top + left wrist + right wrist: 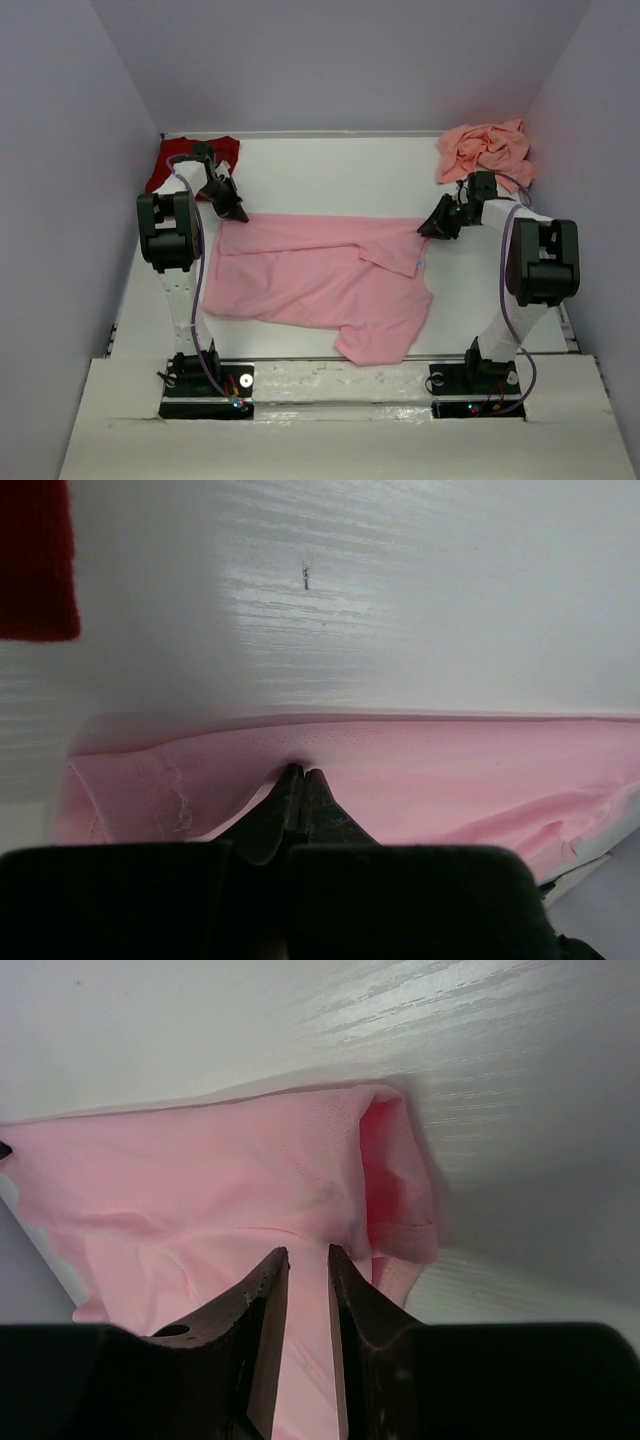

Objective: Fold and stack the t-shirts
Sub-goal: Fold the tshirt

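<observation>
Bright, even overhead light; soft shadows; glare streaks on table (480,1000); wrist foregrounds blurred.

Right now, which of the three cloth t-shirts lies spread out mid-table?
The light pink cloth t-shirt. The dark red cloth t-shirt sits in the far-left corner, and the salmon-pink cloth t-shirt lies crumpled in the far-right one.

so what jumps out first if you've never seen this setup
A big light pink t-shirt lies rumpled across the middle of the white table, its far edge stretched between the left claw, shut on it, and the right claw, pink cloth in its narrow gap. A dark red tee sits in the far left corner and a crumpled salmon-pink tee in the far right.
</observation>
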`<act>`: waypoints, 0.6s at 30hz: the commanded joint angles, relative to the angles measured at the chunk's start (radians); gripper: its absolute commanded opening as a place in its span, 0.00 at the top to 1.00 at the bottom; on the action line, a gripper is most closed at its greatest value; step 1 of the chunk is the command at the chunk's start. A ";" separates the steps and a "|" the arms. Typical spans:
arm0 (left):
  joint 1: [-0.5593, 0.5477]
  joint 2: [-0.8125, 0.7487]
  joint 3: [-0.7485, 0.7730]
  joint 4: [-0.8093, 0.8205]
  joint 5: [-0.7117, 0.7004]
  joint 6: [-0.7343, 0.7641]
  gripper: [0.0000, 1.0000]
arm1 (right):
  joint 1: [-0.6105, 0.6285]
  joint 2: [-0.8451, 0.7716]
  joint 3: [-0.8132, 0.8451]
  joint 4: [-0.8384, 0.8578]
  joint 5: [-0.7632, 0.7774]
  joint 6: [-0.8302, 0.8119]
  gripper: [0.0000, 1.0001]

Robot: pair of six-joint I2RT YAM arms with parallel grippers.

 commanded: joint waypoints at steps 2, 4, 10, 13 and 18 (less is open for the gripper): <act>-0.003 -0.026 0.040 -0.021 0.015 0.017 0.99 | 0.011 -0.008 0.028 0.039 -0.024 0.016 0.72; -0.003 -0.039 0.039 -0.012 0.030 0.011 0.99 | 0.023 0.000 0.042 0.039 -0.018 0.016 0.73; -0.005 -0.076 0.080 -0.009 0.093 -0.015 0.96 | 0.043 0.093 0.054 0.067 -0.030 0.016 1.00; -0.006 -0.107 0.111 -0.024 0.110 -0.018 0.84 | 0.052 0.104 0.054 0.082 -0.016 0.010 1.00; -0.003 -0.199 0.076 -0.030 0.033 -0.029 0.67 | 0.052 0.127 0.060 0.082 -0.011 -0.013 1.00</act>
